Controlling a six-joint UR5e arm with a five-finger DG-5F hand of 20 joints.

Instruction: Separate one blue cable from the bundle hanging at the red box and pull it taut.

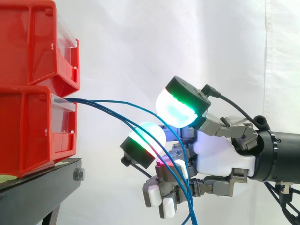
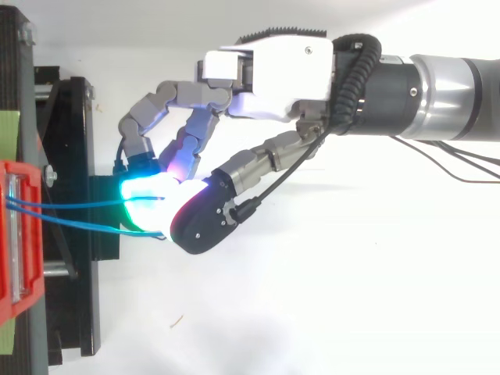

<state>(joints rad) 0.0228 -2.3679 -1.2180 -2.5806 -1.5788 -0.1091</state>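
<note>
Blue cables (image 1: 93, 101) cross open space from the red bin's (image 1: 28, 126) edge and hang down past the hand's (image 1: 220, 157) fingertips.

We see the hand (image 1: 220, 157) built around a smooth white palm shell, with fingers of grey metal links in blocky, jointed segments. Its fingertips (image 1: 180, 110) are thick, rounded, translucent pads, the larger ones backed by a black cap (small round holes dot one cap in the top view). Two pads glow cyan and green, one close to the palm shows a magenta tinge, and others are plain white. In the top view we note a small screw head in the white shell and a ribbed black strip along its far edge. To the right the wrist is a black cylinder, and the arm (image 2: 445, 105) carries a silver-grey band
</note>
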